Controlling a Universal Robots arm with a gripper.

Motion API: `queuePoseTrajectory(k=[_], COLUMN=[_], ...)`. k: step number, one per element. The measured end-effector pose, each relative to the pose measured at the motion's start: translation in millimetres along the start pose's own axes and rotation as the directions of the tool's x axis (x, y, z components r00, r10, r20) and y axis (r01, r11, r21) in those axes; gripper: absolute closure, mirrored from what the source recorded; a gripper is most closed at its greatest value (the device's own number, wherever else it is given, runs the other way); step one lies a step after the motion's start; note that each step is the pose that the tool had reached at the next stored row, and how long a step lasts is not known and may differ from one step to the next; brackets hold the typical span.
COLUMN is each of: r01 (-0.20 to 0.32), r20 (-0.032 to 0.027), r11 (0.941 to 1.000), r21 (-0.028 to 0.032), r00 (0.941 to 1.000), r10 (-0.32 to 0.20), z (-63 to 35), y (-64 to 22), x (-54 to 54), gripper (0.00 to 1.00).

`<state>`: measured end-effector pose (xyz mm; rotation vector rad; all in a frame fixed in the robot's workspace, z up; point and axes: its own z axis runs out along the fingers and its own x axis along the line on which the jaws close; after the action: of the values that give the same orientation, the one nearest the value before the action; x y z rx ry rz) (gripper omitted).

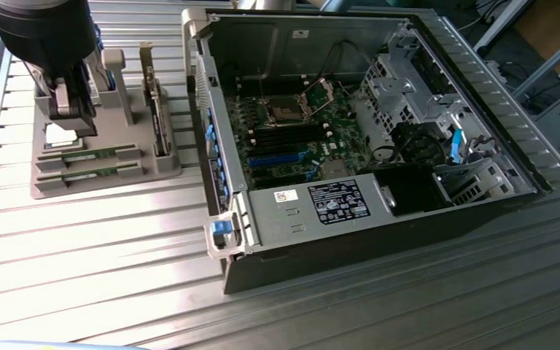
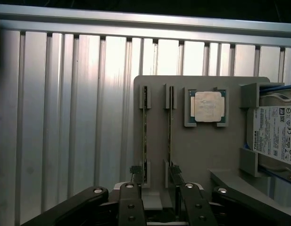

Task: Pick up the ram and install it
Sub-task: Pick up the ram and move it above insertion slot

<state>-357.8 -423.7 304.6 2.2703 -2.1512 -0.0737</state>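
Green ram (image 2: 170,127), a thin narrow circuit-board stick, lies slotted just below the parted gripper (image 2: 154,170)

Black fingers (image 2: 131,197) stand apart, holding nothing, over one end of the stick; its long axis runs straight away from them, crosswise to their closing line; a twin stick (image 2: 145,127) lies parallel just beside it, and which one they bracket I cannot tell; both sit along one edge of the grey plastic holder (image 2: 202,150) on the ribbed aluminium table (image 2: 65,117); the silver processor chip (image 2: 206,107) is near, the open metal computer case (image 1: 290,219) well apart.
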Motion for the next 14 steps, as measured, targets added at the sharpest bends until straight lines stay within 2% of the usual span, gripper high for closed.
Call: queuePoseTrajectory(k=[14], r01=[0.000], r20=[0.0000], r11=[1.0000], r21=[0.0000], r00=[1.0000], r10=[0.000], z=[5.5], y=[-0.5], x=[0.1], gripper=[0.64])
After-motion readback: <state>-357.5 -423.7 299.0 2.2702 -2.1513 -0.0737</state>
